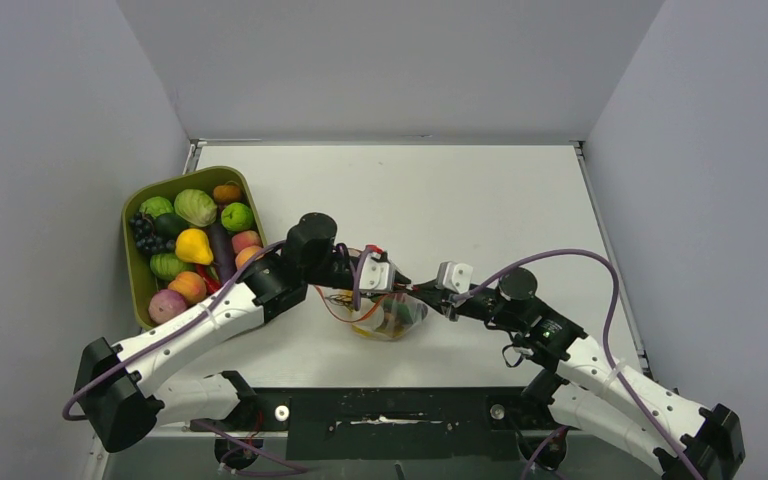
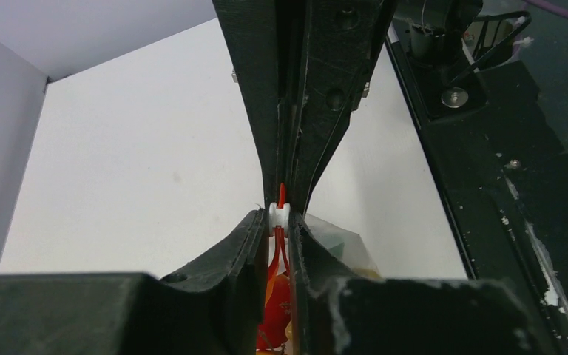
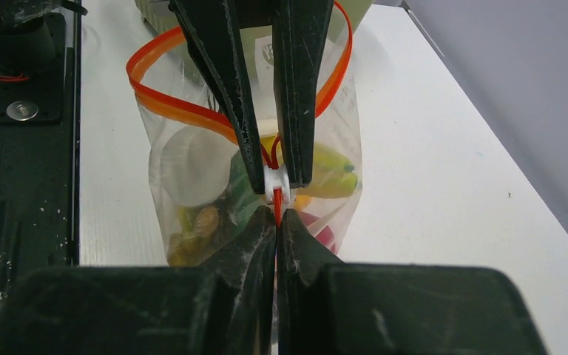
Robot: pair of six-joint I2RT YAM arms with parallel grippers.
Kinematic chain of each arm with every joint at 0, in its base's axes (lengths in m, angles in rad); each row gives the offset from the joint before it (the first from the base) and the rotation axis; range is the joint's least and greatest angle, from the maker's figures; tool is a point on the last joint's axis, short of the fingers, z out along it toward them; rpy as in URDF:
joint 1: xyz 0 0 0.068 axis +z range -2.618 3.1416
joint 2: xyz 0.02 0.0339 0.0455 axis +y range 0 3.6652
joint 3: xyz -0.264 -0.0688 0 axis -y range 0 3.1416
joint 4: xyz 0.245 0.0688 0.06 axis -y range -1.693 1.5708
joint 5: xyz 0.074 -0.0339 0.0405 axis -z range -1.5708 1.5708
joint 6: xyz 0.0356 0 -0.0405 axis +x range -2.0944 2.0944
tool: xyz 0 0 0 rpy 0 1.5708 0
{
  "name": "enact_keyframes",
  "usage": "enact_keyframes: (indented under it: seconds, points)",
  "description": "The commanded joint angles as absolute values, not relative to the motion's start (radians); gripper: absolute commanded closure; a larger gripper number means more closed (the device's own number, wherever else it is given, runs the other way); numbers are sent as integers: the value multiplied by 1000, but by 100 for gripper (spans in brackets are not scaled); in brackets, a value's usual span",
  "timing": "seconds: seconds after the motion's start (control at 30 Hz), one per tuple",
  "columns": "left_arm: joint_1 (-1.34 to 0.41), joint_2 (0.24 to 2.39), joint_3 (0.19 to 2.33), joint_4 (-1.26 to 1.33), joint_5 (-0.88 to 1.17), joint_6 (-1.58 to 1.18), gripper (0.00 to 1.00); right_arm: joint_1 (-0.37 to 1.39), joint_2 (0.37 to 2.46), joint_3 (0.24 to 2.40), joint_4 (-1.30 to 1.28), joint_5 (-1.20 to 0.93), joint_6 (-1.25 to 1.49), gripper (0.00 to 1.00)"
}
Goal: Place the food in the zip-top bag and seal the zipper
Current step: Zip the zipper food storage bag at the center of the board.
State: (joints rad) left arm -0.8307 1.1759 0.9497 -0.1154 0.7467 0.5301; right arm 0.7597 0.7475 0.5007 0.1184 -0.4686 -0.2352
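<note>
The clear zip-top bag (image 1: pixel 388 316) hangs just above the table between both arms, with food inside it: a yellow banana (image 3: pixel 330 166), green pieces and a red piece (image 2: pixel 275 314). Its red-orange zipper (image 3: pixel 164 102) gapes in an open loop. My left gripper (image 2: pixel 279 220) is shut on the zipper's white slider (image 3: pixel 275 183). Just past the slider, my right gripper (image 3: pixel 276 220) is shut on the closed red end of the strip. The two grippers meet tip to tip. More food (image 1: pixel 195 245) lies in the olive tray.
The olive-green tray (image 1: pixel 184 179) stands at the table's left edge, heaped with toy fruit and vegetables. Grey walls close in left, right and behind. The black base rail (image 1: pixel 390 410) runs along the near edge.
</note>
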Motion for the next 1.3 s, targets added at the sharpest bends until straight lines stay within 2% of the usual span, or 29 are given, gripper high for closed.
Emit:
enact_keyframes:
  seconds: [0.0,0.07,0.77,0.97,1.0,1.1,1.27]
  points:
    - [-838,1179,1009,-82,788,543,95,756,749,537,202,-480,-232,100]
    - [-838,1176,1010,-96,786,546,100,755,743,535,197,-464,-232,100]
    - [-830,1142,1047,-235,637,586,100,746,588,428,235,-331,-206,100]
    - [-830,1133,1046,-219,678,574,100,745,597,435,225,-334,-203,100]
    - [-830,1135,1046,-212,685,568,100,745,604,442,226,-334,-199,98]
    - [-830,1141,1049,-213,692,564,100,746,615,461,233,-365,-195,81]
    - [-830,1145,1056,-215,698,560,100,747,640,494,224,-400,-206,74]
